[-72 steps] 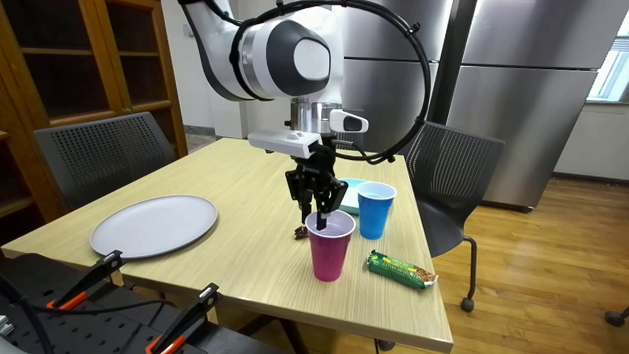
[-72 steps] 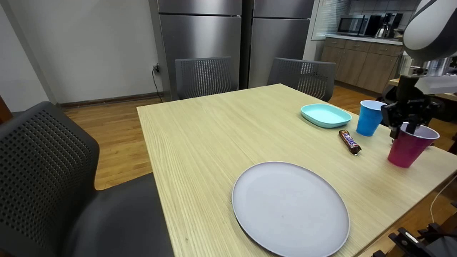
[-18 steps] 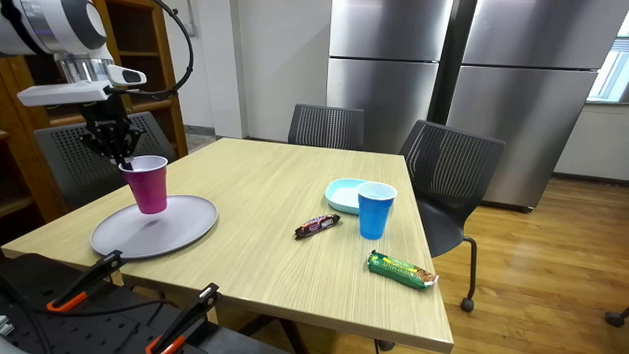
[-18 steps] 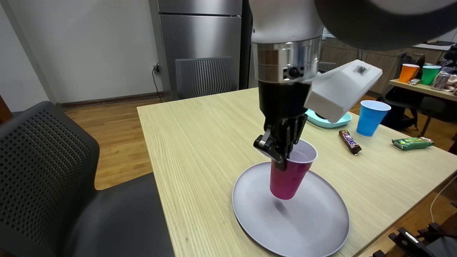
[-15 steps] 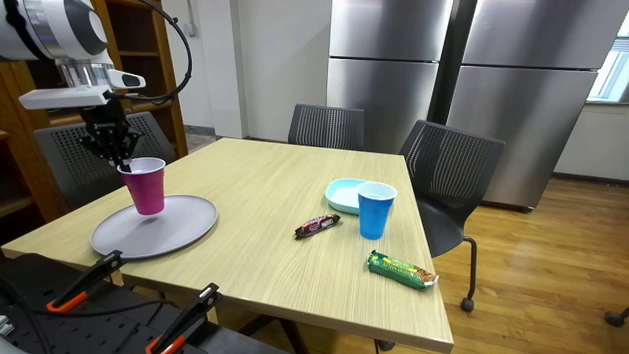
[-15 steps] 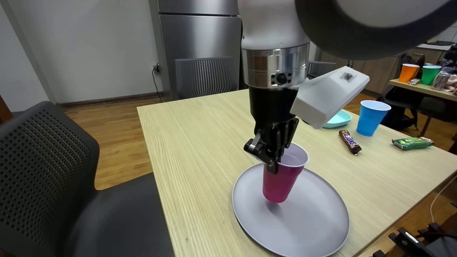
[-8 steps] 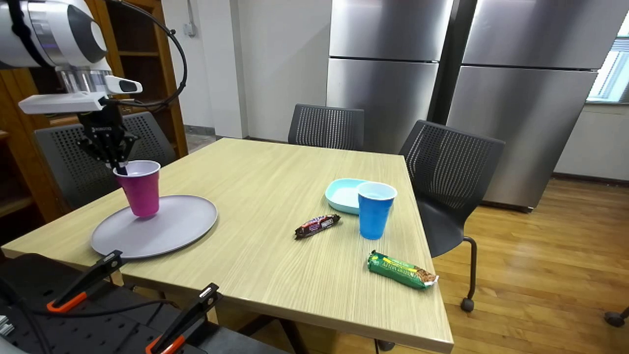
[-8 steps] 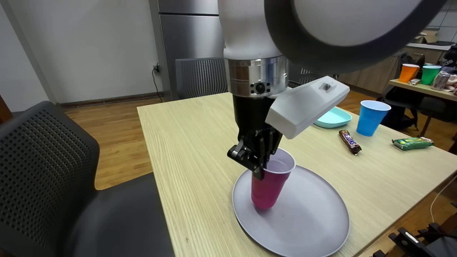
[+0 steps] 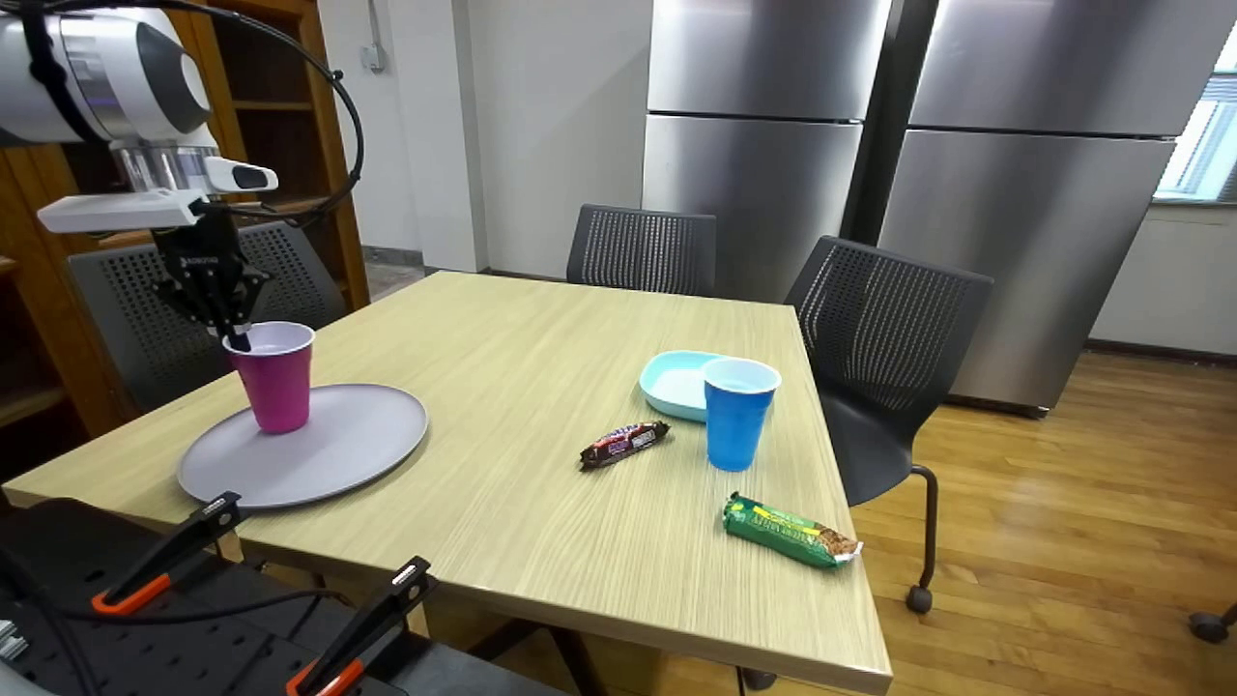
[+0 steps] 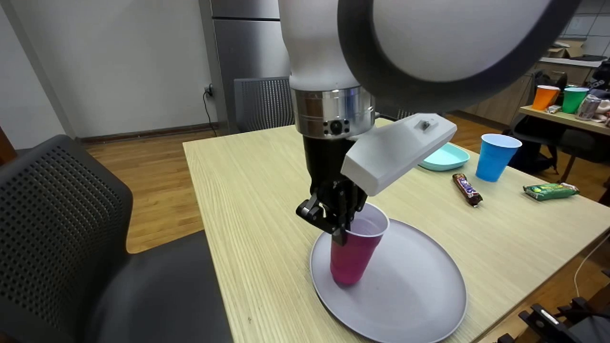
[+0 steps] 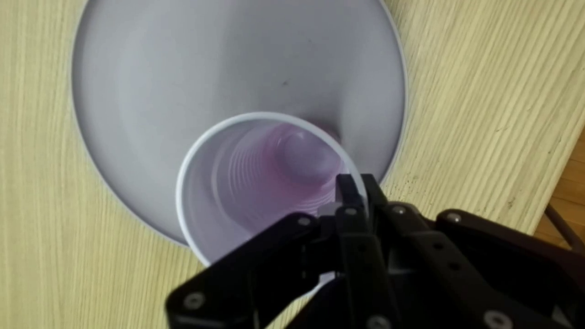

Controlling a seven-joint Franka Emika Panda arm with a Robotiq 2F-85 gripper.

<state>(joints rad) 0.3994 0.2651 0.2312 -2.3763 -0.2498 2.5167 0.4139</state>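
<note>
Fingers (image 11: pixel 346 192) are clamped nearly together on the rim of the magenta cup (image 10: pixel 353 259), its wall pinched between them. Slightly tilted, the cup is held over the gray plate (image 10: pixel 414 290), off its middle; base contact cannot be told.

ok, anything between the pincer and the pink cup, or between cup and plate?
Nothing visible: the pincer grips the rim of the pink cup, one finger inside, one outside. Under its base only the plate shows; whether they touch is unclear.

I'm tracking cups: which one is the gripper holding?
The magenta cup, the only one pinched in the gripper; the blue cup, orange cup and green cup stand well away.
</note>
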